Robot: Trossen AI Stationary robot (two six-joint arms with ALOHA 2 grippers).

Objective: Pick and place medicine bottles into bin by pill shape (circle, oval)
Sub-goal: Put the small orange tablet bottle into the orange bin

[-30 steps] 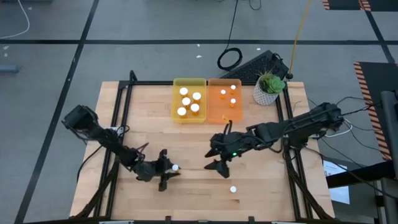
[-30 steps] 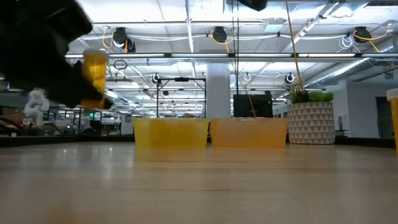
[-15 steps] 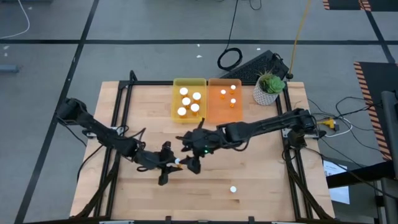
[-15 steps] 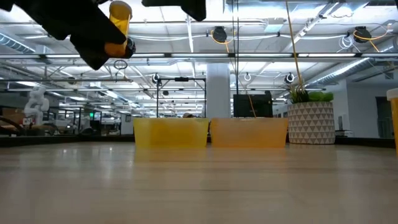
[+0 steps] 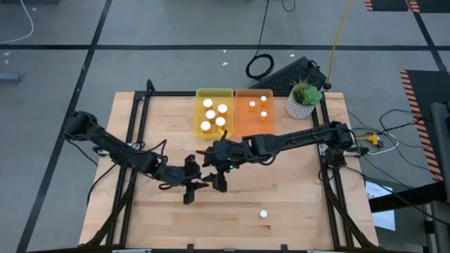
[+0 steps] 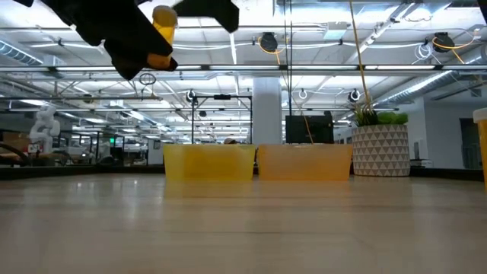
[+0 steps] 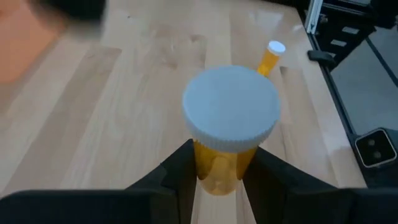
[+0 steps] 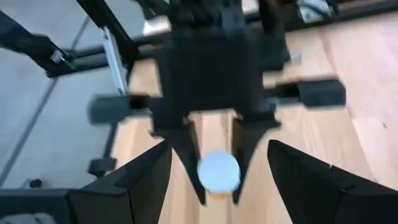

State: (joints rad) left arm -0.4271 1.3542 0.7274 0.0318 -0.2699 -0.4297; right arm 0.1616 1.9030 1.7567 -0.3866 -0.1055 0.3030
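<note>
— Where is the bottle being handled?

— In the left gripper [image 7: 217, 180], whose fingers pinch the orange body of a white-capped medicine bottle [image 7: 229, 134]. In the high view this sits just below the centre of the frame; in the low view the bottle [image 6: 160, 38] hangs at the upper left, well above the table [image 5: 295, 190].

— And the right gripper?

— The right gripper [image 8: 221, 171] faces the left one, fingers spread wide on either side of the held bottle's cap (no contact that I can make out). In the high view the two meet near the middle of the frame.

— The bins?

— The yellow tray [image 5: 199, 112] and the orange tray [image 5: 242, 123] stand side by side at upper centre, each holding white-capped bottles. One more bottle [image 5: 264, 213] lies alone on the table at lower centre-right. A potted plant [image 5: 304, 98] stands just right of the orange tray.
</note>
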